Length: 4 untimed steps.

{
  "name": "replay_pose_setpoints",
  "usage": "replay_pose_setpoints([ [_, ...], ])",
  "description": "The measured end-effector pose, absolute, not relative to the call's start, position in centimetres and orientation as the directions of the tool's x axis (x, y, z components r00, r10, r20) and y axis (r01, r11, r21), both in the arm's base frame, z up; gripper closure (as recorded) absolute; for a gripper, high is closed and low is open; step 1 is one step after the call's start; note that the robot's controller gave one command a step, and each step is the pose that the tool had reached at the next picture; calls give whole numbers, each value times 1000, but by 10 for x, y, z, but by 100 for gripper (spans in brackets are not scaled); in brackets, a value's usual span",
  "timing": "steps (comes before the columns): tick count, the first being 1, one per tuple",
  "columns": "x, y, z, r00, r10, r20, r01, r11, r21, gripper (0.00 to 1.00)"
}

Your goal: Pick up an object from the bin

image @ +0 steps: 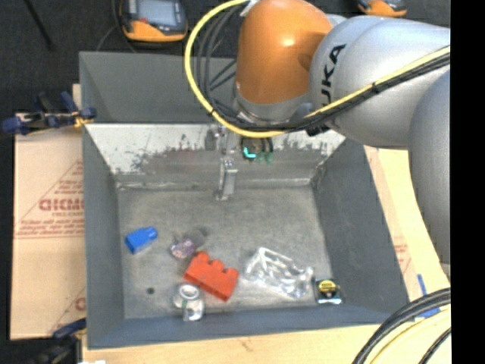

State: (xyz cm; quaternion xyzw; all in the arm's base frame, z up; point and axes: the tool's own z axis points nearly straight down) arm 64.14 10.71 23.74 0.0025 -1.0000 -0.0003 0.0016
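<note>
**Jaws at back wall, pickings up front**

A red brick point(211, 276) lies near the front wall of the bin point(102, 226), with a silver piece point(189, 300) just beside it and a purple piece point(187, 245) just behind. A blue piece point(140, 239) sits toward the view's left, clear plastic point(276, 271) toward its right, and a yellow-black bit point(327, 288) by the front right corner. The jaws hang near the back wall over bare floor, well apart from everything; whether they are open or closed cannot be told. The bin's middle lies open.
</note>
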Motion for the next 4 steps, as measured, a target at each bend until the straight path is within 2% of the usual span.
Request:
replay_pose_setpoints([
  [1,587,127,125,-798,-602,2,-602,798,2,0],
  [2,563,125,72,-658,-753,1,-753,658,-3,0],
  [3,519,152,75,-470,-882,-15,-882,471,-17,0],
  [4,514,152,71,-476,-880,-5,-880,476,-4,100],
])
